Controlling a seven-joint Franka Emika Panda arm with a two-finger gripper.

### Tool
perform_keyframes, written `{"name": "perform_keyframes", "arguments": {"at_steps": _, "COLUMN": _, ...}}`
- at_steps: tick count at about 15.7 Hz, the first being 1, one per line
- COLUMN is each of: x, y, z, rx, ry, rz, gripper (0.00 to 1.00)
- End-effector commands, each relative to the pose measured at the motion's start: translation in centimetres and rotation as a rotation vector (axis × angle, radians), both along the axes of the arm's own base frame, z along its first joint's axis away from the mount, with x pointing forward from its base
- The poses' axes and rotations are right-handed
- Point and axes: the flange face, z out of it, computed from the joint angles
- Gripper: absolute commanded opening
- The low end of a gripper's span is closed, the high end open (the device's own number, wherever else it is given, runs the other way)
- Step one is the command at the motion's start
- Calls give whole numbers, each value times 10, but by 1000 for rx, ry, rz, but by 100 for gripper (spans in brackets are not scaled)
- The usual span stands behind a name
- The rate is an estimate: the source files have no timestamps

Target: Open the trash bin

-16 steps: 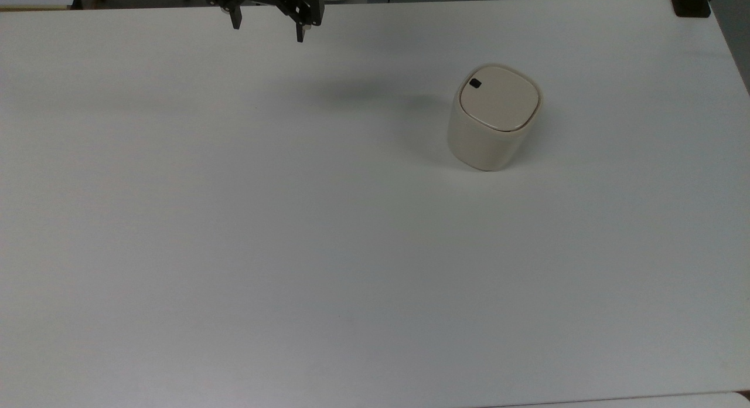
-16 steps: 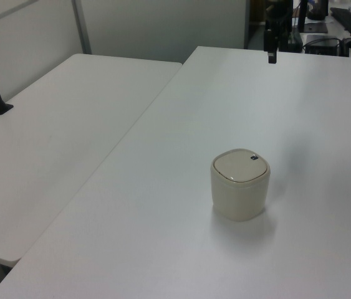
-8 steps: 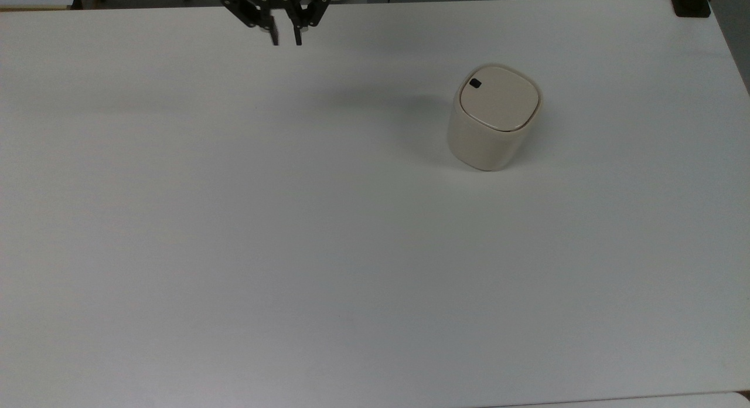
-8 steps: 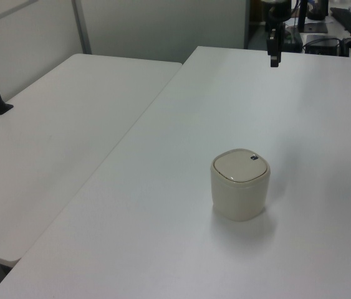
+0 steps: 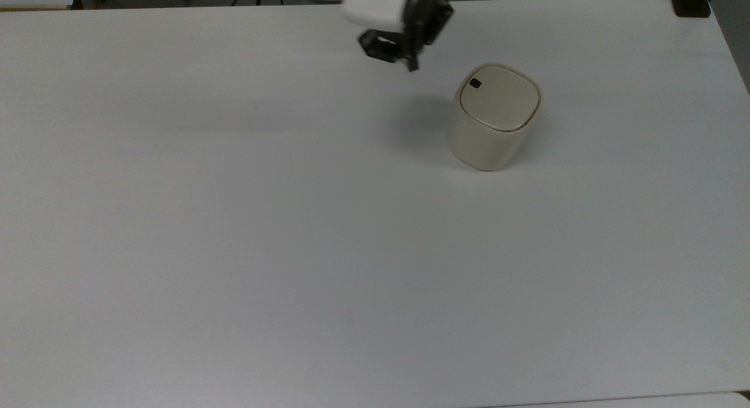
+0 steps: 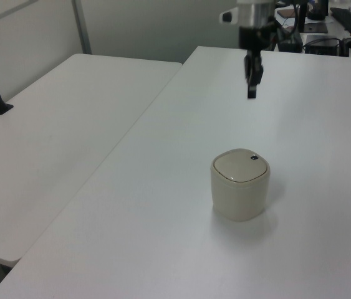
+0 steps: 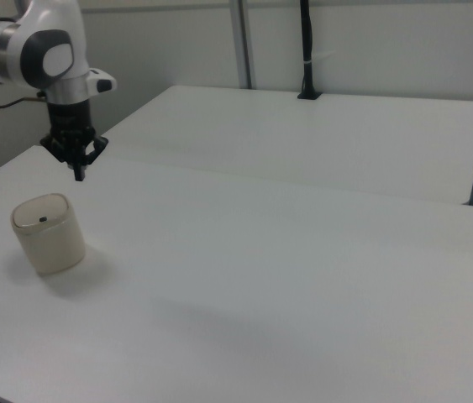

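Now my hand [image 5: 412, 65] hangs clenched and empty above the desk [image 5: 234, 220], near the bin [image 5: 494, 118], whose lid [image 5: 498, 98] is closed.

In the top view we saw the trash bin [image 5: 494, 118] on the table [image 5: 234, 220], lower right of the pincer [image 5: 410, 63], not touching.

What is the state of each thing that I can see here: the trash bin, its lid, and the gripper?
trash bin: upright on the white table, untouched.
lid: closed, flat on the bin; its small black button is not pressed.
gripper: fingers shut, holding nothing, in the air pointing down, apart from the bin, on the top view's left of it.
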Motion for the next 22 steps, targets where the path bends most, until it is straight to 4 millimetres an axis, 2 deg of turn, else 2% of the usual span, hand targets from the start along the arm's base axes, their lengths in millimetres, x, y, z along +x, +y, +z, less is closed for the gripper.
{"name": "perform_keyframes", "arguments": {"at_steps": 1, "x": 1, "y": 55, "z": -8, "rx": 27, "ry": -38, "rz": 104, "gripper": 0}}
{"name": "perform_keyframes", "arguments": {"at_steps": 3, "x": -3, "y": 91, "z": -24, "rx": 19, "ry": -52, "rz": 160, "gripper": 0}}
{"name": "perform_keyframes", "arguments": {"at_steps": 7, "x": -19, "y": 139, "z": -65, "rx": -36, "ry": -4, "rz": 247, "gripper": 0}}
{"name": "perform_keyframes", "arguments": {"at_steps": 9, "x": -22, "y": 150, "z": -79, "rx": -63, "ry": 7, "rz": 241, "gripper": 0}}
{"name": "perform_keyframes", "arguments": {"at_steps": 11, "x": -18, "y": 153, "z": -92, "rx": -67, "ry": 9, "rz": 228, "gripper": 0}}
{"name": "perform_keyframes", "arguments": {"at_steps": 13, "x": -16, "y": 154, "z": -100, "rx": -84, "ry": 5, "rz": 221, "gripper": 0}}
{"name": "perform_keyframes", "arguments": {"at_steps": 18, "x": -24, "y": 162, "z": -118, "rx": -111, "ry": 28, "rz": 242, "gripper": 0}}
{"name": "perform_keyframes", "arguments": {"at_steps": 19, "x": -26, "y": 162, "z": -113, "rx": -110, "ry": 28, "rz": 236, "gripper": 0}}
{"name": "perform_keyframes", "arguments": {"at_steps": 20, "x": -26, "y": 158, "z": -99, "rx": -101, "ry": 15, "rz": 222, "gripper": 0}}
{"name": "perform_keyframes", "arguments": {"at_steps": 22, "x": -30, "y": 141, "z": -56, "rx": -86, "ry": -17, "rz": 161, "gripper": 0}}
